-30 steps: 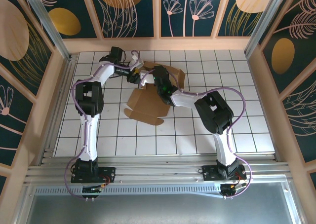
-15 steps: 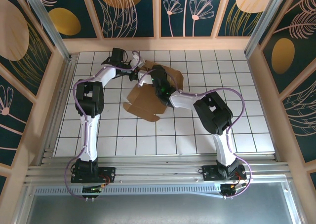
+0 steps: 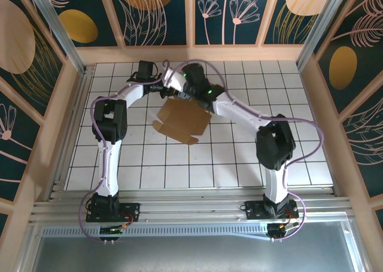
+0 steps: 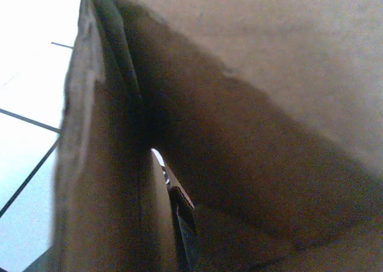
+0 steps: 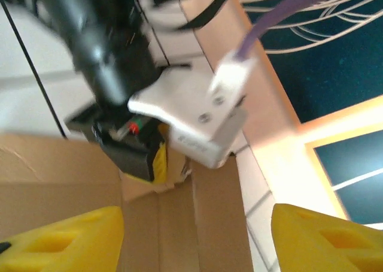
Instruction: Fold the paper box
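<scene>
The paper box (image 3: 182, 121) lies on the white tiled table (image 3: 251, 158), towards its far middle, partly formed: one broad brown panel rests flat, and the far edge stands raised where the two arms meet. Through the left wrist camera we see cardboard at very close range, a creased wall rising beside a sloping panel with a narrow gap at the fold. The left gripper (image 3: 160, 89) sits at the far left corner of the box, against the raised flap. We cannot tell from these views whether its jaws are clamped on the flap or merely beside it. The right gripper (image 5: 197, 242) is spread wide above the box's inner corner, its yellow fingers (image 5: 66, 239) well apart and holding nothing. In our judgement the main hazard is the raised flap springing flat, since at best one gripper restrains it and the crease looks soft rather than set. The second is a knock between the two grippers, which work just beside each other at the same corner. The third is the light box sliding on the smooth tiles if it is pushed from one side without a counter-hold, spoiling the alignment of tab and slot.
</scene>
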Available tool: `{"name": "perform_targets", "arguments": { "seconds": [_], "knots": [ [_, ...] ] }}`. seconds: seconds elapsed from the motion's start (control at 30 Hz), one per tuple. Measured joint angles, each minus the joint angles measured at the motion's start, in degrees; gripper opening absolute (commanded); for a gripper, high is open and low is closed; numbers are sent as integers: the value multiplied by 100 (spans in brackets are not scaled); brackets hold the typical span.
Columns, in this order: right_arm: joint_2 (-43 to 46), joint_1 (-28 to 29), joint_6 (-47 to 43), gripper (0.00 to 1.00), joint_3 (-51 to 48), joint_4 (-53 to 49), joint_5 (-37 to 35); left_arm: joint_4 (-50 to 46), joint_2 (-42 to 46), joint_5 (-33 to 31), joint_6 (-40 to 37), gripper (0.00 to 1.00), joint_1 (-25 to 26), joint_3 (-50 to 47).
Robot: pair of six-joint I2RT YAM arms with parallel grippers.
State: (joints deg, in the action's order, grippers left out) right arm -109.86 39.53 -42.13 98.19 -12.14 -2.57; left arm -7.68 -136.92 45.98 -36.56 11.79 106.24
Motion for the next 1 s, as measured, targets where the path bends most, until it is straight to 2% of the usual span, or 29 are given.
{"name": "perform_targets", "arguments": {
  "seconds": [0.1,0.17,0.27,0.37,0.5,0.63,0.73,1.0],
  "knots": [
    [-61,-765,1069,85,1047,-581,1392,76,2,4,4,28,0,-33],
    [-417,-1460,1759,87,2144,-940,2253,122,4,4,11,28,0,-52],
    [-1193,-2247,2577,86,3598,-1399,3036,164,7,11,24,28,0,-72],
    [-2028,-2581,3143,85,4529,-1930,3506,175,7,17,39,28,0,-76],
    [-2516,-2520,3497,84,4229,-2461,3904,195,7,17,50,29,0,-83],
    [-2601,-2328,3652,84,3558,-2802,4402,203,7,2,57,29,0,-83],
    [-2605,-2201,3659,84,3405,-2900,4666,227,7,-4,85,29,0,-85],
    [-2643,-2111,3816,62,3403,-2885,4715,669,44,-157,275,35,61,-302]
  ]
}}
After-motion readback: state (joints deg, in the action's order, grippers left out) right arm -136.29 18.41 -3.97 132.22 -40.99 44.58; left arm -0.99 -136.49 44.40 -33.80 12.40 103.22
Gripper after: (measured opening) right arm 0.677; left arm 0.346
